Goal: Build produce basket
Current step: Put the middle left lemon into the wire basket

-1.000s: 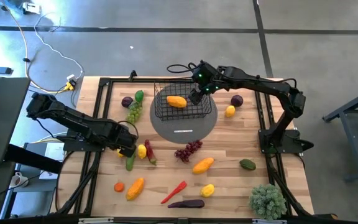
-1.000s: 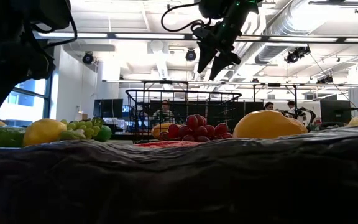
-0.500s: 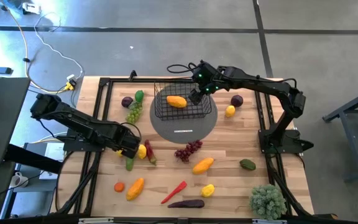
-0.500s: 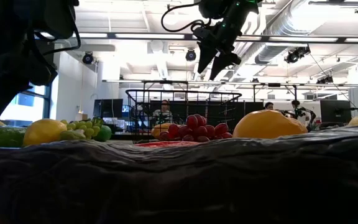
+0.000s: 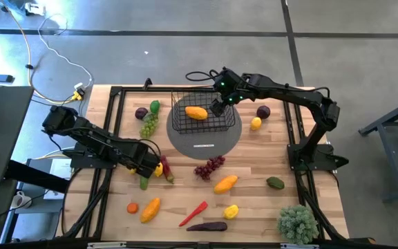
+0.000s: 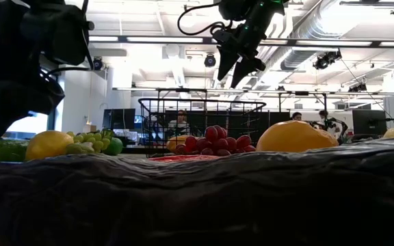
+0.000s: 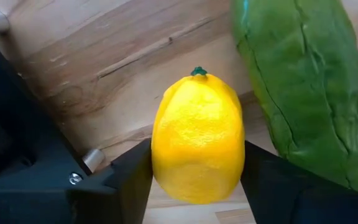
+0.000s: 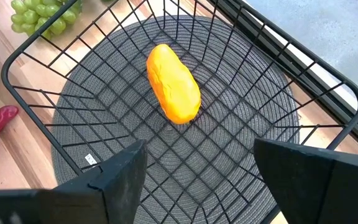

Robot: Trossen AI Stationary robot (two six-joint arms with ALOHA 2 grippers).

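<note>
A yellow lemon point(image 7: 197, 137) lies on the wooden table at the left, beside a green cucumber point(image 7: 303, 93) and a red chilli point(image 5: 166, 170). My left gripper point(image 5: 155, 167) points steeply down over the lemon and is closing on it. The black wire basket point(image 5: 185, 124) stands on a grey round mat point(image 5: 206, 144) at the far middle, with one orange fruit point(image 8: 173, 92) lying on its floor. My right gripper point(image 8: 197, 180) hangs open above the basket's right side, holding nothing. My left gripper has the lemon between its two fingers, one finger point(image 7: 129, 177) at each long side point(image 7: 161, 155), at the end away from the green stem tip. The fingers come from above, pointing steeply down. The lemon lies on the table.
Green grapes point(image 5: 148, 125), a green fruit point(image 5: 155, 106) and a purple fruit point(image 5: 141, 113) lie far left. Red grapes point(image 5: 209, 167), an orange fruit point(image 5: 225, 183), another lemon point(image 5: 231, 211), an eggplant point(image 5: 207, 226) and a bushy plant point(image 5: 297, 223) fill the near half.
My left gripper has come down onto the lemon beside the cucumber. The lemon has stayed where it was.
</note>
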